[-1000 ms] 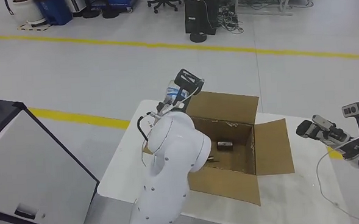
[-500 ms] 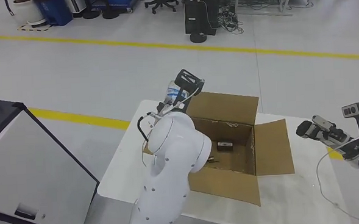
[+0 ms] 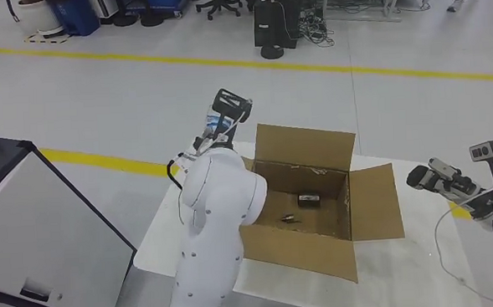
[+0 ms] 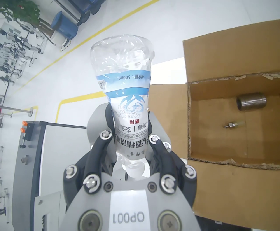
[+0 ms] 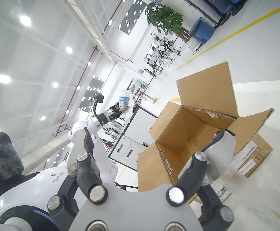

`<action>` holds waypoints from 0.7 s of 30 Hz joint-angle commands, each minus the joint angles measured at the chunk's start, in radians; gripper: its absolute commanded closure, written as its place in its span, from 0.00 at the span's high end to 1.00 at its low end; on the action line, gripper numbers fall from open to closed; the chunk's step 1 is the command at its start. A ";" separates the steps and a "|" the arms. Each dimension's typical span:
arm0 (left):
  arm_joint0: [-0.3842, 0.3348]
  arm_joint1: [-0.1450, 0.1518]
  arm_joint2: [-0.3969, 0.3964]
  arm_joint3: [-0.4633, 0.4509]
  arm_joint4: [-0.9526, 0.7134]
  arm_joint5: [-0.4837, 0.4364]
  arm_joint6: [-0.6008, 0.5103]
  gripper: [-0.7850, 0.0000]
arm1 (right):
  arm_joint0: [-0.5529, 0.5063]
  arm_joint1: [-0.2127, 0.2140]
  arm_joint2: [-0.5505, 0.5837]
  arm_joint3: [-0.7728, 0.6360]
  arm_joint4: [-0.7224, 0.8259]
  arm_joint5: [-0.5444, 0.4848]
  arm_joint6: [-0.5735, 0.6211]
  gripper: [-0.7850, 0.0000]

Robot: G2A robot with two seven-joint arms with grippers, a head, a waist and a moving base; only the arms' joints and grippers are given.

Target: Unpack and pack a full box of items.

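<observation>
Two small parts lie on the floor of the open cardboard box: one metal cylinder and one tiny fitting that we cannot identify. Outside the box, past its back corner, the left gripper clamps one clear bottle, whose cap is half hidden between the fingers. Beyond the opposite flap, the right gripper hangs spread wide and empty.

We note: glossy white rounded arm shell, thin black cable looping beside it. Left gripper: black linkage fingers, silver screws, grey faceplate bearing printed code. Right gripper: same black links, pale grey finger covers.
</observation>
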 commanded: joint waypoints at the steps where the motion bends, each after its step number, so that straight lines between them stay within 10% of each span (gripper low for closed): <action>1: 0.005 0.000 -0.043 0.007 -0.017 -0.008 -0.012 0.00 | 0.000 0.000 0.000 0.000 0.000 0.000 0.000 1.00; 21: -0.002 -0.022 -0.320 0.173 -0.033 -0.075 -0.012 0.00 | 0.000 0.000 0.000 0.000 0.000 0.000 0.000 1.00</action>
